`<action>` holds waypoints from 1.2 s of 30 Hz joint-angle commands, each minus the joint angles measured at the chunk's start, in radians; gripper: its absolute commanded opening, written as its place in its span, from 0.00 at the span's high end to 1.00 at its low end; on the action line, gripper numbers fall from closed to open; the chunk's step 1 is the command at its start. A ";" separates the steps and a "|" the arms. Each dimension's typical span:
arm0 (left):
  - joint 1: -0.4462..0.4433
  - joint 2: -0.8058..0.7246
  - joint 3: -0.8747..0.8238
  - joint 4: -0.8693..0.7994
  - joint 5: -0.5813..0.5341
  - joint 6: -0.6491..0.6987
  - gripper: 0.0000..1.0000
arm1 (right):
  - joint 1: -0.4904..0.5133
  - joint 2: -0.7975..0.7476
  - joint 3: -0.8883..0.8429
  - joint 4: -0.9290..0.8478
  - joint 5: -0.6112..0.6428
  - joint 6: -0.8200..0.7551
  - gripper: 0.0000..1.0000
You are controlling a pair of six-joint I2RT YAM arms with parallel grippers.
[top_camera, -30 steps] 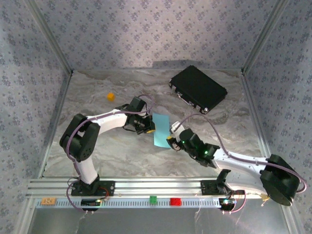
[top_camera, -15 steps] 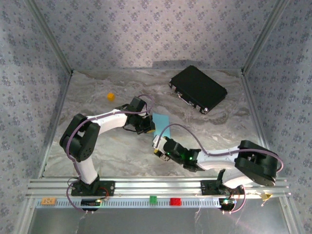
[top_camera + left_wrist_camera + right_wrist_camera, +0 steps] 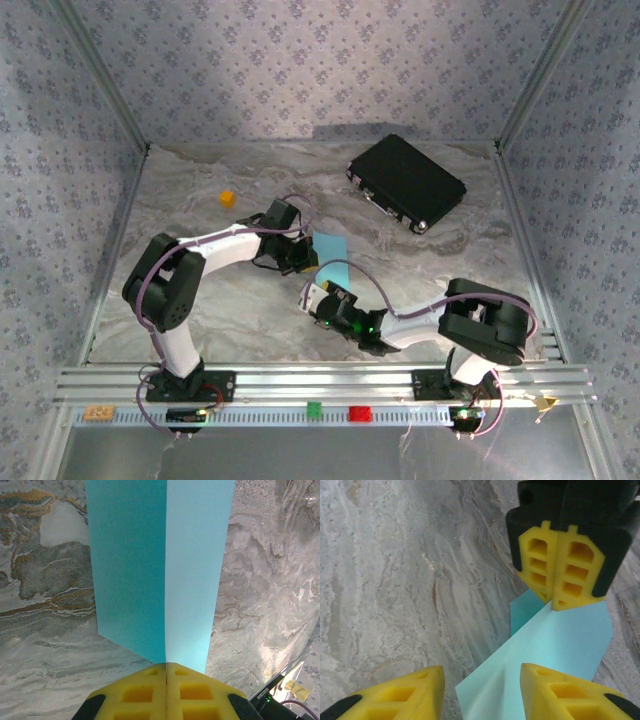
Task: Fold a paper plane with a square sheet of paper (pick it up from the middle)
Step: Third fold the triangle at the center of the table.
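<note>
The square sheet of paper (image 3: 165,570), creased down its middle, stretches straight out from the left gripper (image 3: 166,666). Its long axis and fold run in line with the seam of those jaws, which pinch its near end. Its far end points away from the right gripper (image 3: 482,675), whose jaws stand apart, a corner lying ungripped just ahead of their gap.

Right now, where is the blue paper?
In the top view, the blue paper is mid-table, pinched in the left hand, with the open right hand just on its near side.
</note>
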 commanded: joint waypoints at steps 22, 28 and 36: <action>0.000 -0.030 0.004 -0.012 -0.004 0.000 1.00 | 0.004 -0.058 -0.027 0.035 0.027 0.051 0.91; 0.000 -0.041 0.009 -0.034 -0.015 0.013 0.93 | -0.004 -0.076 -0.025 -0.001 0.012 0.070 0.97; 0.020 -0.127 0.026 -0.121 -0.139 0.057 0.47 | -0.194 -0.230 -0.039 -0.105 -0.434 0.328 0.98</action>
